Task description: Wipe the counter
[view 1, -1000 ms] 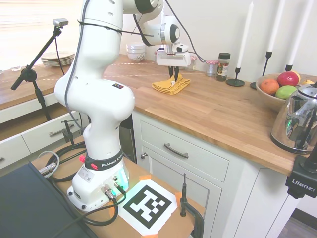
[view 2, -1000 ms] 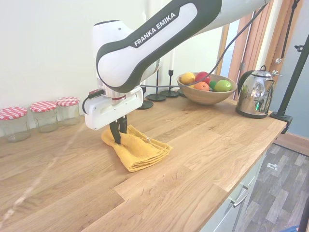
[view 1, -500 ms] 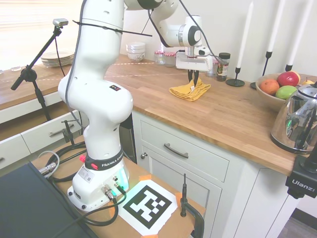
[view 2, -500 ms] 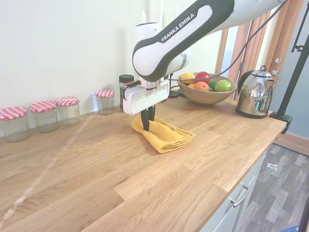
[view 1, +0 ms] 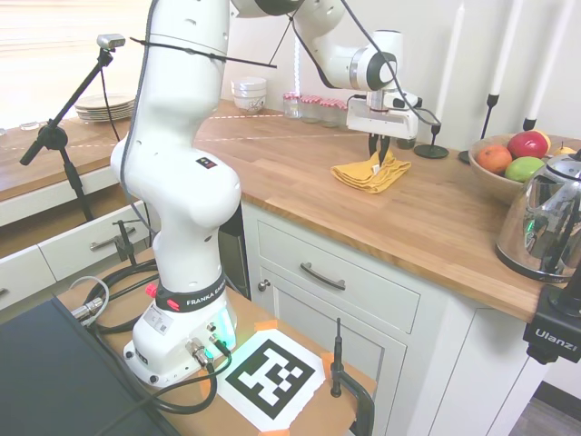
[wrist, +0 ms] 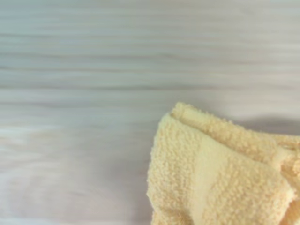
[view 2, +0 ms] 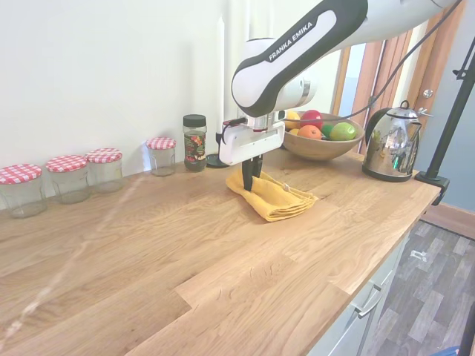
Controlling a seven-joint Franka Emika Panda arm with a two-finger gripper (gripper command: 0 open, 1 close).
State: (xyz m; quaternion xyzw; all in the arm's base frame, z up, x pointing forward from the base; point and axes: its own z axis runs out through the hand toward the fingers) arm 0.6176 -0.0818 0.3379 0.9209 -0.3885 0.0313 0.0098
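One yellow cloth (view 2: 273, 198) | on counter (view 2: 148, 252) (butcher-block, white wall behind) | fingers (view 2: 252, 172) clamped on cloth

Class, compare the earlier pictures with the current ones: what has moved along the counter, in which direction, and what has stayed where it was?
The gripper, shut on the yellow cloth, has dragged it along the counter toward the fruit bowl and kettle, away from the red-lidded jars. The grip has not been released. The jars, spice jar, bowl, kettle and candlesticks stayed put.
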